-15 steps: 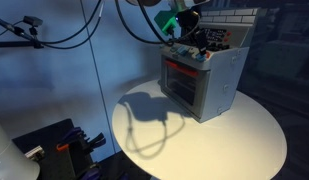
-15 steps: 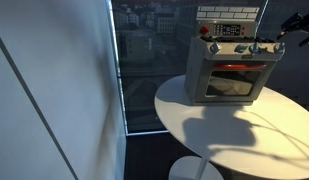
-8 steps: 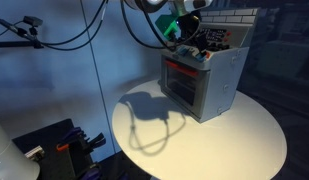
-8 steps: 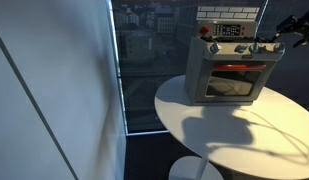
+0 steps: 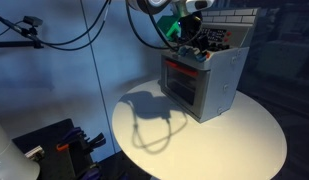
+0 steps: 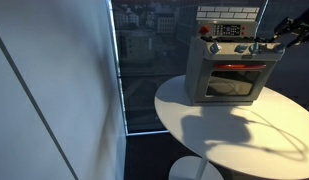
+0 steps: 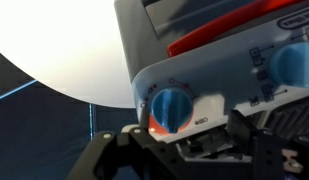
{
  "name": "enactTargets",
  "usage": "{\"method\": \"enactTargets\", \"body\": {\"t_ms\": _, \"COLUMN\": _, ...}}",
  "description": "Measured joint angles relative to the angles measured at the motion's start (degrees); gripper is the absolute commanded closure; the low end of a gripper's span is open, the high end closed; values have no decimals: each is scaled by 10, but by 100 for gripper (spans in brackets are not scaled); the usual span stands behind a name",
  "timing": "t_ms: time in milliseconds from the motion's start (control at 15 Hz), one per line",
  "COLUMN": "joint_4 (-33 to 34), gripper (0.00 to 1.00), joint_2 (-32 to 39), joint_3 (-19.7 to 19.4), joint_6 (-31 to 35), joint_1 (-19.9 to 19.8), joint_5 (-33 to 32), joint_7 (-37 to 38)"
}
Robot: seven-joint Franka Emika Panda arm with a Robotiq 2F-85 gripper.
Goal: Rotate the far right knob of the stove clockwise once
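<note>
The stove [image 6: 230,70] is a small grey toy oven with a red-handled door, and it stands on the round white table in both exterior views [image 5: 202,82]. The far right knob [image 7: 172,107] is pale blue and fills the middle of the wrist view at the stove's corner; it also shows in an exterior view [image 6: 272,46]. My gripper [image 7: 184,160] is open, its dark fingers [image 7: 257,150] spread wide on either side just short of the knob, not touching it. It hovers at the stove's right end in both exterior views [image 6: 281,39] [image 5: 196,42].
The round white table [image 6: 244,130] holds only the stove. Another pale-blue knob [image 7: 294,66] sits beside the far right one. A window wall [image 6: 144,60] lies behind the table. Cables [image 5: 64,30] hang to one side, and dark equipment [image 5: 59,145] stands on the floor.
In an exterior view my gripper has moved a little closer to the stove's right end. The stove has not moved.
</note>
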Motion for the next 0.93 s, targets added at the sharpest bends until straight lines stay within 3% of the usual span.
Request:
{"method": "enactTargets", "body": {"t_ms": 333, "joint_4": 1, "gripper": 33, "joint_2": 1, "joint_3": 0, "joint_6": 0, "joint_1": 0, "joint_5": 0, "joint_7": 0}}
{"method": "enactTargets", "body": {"t_ms": 400, "joint_4": 2, "gripper": 31, "joint_2": 2, "joint_3": 0, "joint_6": 0, "joint_1": 0, "joint_5": 0, "joint_7": 0}}
{"method": "enactTargets", "body": {"t_ms": 933, "joint_4": 3, "gripper": 41, "joint_2": 3, "joint_3": 0, "joint_6": 0, "joint_1": 0, "joint_5": 1, "joint_7": 0}}
